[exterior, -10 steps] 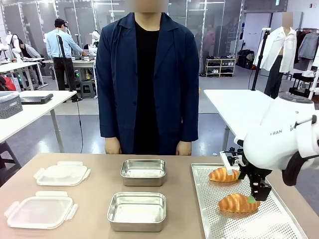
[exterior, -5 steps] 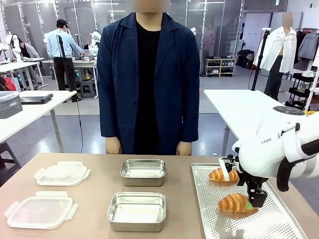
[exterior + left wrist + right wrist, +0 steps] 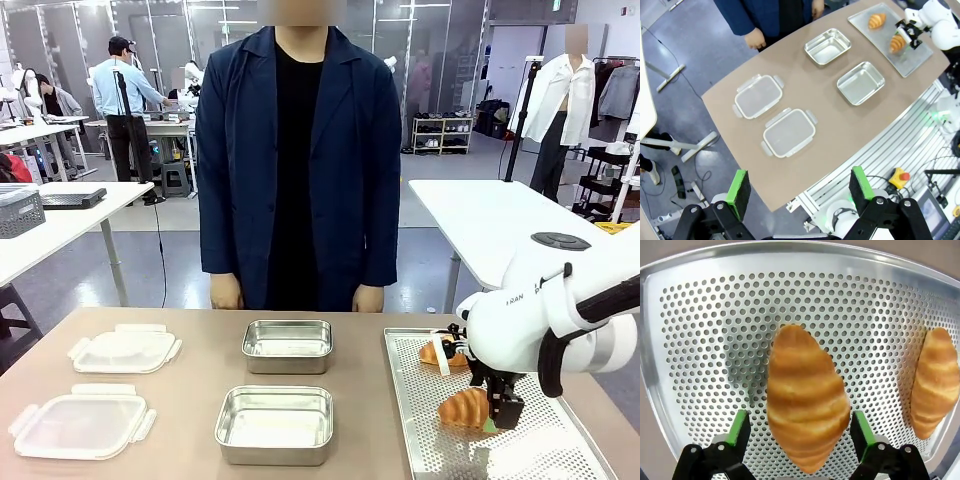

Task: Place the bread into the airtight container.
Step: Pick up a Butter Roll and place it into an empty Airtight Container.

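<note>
We are straddling the golden ridged croissant (image 3: 805, 410) with our right gripper (image 3: 800, 427), its green pads (image 3: 740, 427) spread on either side and not yet pinching, so closing should catch the widest part. The bread is lying on the perforated metal tray (image 3: 705, 340), well apart from the empty rectangular steel container (image 3: 275, 425). Our left gripper (image 3: 800, 187) is hanging spread wide, high above the brown table (image 3: 830, 135).

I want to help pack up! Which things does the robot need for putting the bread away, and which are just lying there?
Needed: near croissant; right arm's fingers, open around it; near steel container or far steel container.

Lying about for now: far croissant; near lid; far lid; left arm's fingers, open, holding nothing.
</note>
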`<state>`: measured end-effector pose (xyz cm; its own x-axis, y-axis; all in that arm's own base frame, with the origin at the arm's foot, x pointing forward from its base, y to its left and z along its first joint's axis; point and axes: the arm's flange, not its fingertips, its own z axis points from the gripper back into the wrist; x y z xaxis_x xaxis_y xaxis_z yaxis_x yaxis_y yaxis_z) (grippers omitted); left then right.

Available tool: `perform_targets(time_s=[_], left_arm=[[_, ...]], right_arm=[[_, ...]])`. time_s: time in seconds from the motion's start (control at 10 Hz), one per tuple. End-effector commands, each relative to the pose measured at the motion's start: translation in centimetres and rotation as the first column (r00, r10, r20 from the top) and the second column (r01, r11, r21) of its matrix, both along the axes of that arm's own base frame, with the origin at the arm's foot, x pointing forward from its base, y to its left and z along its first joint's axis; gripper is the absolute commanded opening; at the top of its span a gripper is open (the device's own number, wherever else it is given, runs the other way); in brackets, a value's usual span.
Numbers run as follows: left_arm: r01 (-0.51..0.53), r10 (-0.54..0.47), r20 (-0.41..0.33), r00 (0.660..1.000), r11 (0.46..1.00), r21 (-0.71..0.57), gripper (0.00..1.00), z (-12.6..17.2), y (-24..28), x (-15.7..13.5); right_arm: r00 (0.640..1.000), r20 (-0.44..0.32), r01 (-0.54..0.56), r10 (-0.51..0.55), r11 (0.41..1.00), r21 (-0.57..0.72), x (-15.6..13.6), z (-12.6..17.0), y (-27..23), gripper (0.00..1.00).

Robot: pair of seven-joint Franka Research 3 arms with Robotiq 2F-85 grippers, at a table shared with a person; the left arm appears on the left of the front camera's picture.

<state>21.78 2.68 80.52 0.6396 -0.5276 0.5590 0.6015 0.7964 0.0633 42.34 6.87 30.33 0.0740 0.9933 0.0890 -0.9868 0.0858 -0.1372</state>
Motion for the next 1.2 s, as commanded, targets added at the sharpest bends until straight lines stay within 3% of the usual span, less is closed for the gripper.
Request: perform_targets(time_s=[0.0,0.6,0.7,0.9,1.1], left_arm=[[0.011,-0.011,0.001,1.000,1.000,0.000,1.00,0.1,0.0,-0.1],[0.011,-0.011,0.001,1.000,1.000,0.000,1.00,0.1,0.0,-0.1],[0.011,-0.011,0.001,1.000,1.000,0.000,1.00,0.1,0.0,-0.1],[0.011,-0.011,0.001,1.000,1.000,0.000,1.00,0.1,0.0,-0.1],[0.011,-0.011,0.001,1.000,1.000,0.000,1.00,0.1,0.0,-0.1]], right_arm=[[1.000,0.014,0.019,-0.019,1.000,0.004,0.3,-0.5,0.4,0.91],[0.999,0.013,0.050,-0.050,0.999,0.000,0.8,-0.1,0.6,0.32],[0.999,0.004,0.050,-0.051,0.999,0.011,0.5,1.5,1.3,0.51],[0.996,0.014,0.089,-0.089,0.996,0.012,-0.3,6.4,3.9,0.51],[0.993,0.028,0.115,-0.115,0.993,0.001,-1.2,9.3,8.7,0.51]])
